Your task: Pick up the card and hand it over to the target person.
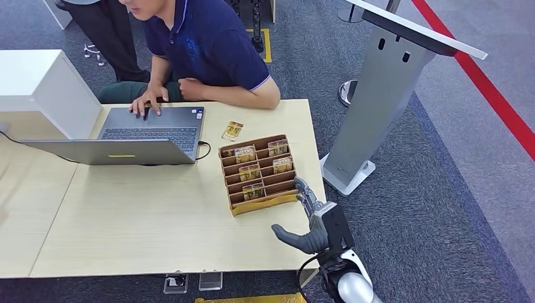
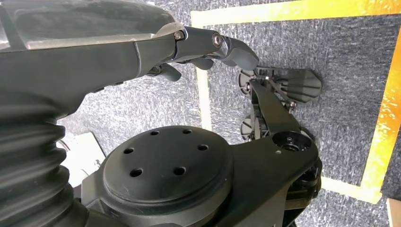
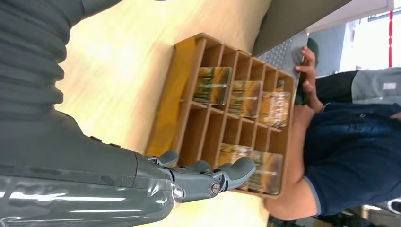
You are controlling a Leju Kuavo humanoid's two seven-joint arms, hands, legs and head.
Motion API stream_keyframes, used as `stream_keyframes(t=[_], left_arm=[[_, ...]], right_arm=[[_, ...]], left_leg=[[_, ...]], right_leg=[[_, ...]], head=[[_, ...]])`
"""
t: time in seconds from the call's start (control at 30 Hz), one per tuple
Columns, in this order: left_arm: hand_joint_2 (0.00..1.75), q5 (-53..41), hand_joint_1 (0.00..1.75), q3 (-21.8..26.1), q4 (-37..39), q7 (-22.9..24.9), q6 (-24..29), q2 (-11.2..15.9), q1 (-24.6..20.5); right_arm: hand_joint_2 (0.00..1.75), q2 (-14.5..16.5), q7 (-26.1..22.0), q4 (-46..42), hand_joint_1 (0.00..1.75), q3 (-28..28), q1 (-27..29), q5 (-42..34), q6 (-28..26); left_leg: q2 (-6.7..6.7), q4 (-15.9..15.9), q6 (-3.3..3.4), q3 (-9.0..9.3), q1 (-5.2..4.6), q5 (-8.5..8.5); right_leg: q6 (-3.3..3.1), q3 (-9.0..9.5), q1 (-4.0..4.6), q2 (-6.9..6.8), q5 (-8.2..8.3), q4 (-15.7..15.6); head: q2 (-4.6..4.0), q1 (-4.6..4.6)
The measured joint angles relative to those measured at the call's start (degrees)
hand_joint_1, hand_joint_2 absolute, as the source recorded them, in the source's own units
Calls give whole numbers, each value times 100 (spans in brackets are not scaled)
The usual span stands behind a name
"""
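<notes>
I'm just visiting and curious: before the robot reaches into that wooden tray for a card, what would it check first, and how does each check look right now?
1. Right hand free to grasp: ok, fingers apart, holding nothing.
2. Cards available: ok, several stand in the slots of the wooden tray, and one card lies loose on the table.
3. Right hand close to the tray: ok, it hovers at the tray's near right corner, not yet touching a card.
4. Path clear of the person: ok, the person has a hand on the laptop, away from the tray.
5. Person ready to receive: not ok, no hand held out.
6. Left hand out of the way: ok, it hangs over the floor.
</notes>
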Motion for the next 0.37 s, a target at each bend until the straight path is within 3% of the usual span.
stream_keyframes(t=[0.37], left_arm=[[175, 73, 0, 99, 9, -25, 13, -35, 30]], right_arm=[[175, 144, -16, 30, 0, 7, -162, 96, 46]], left_leg=[[9, 3, 0, -1, -1, -1]], right_leg=[[0, -6, -1, 9, 1, 4]], head=[[0, 0]])
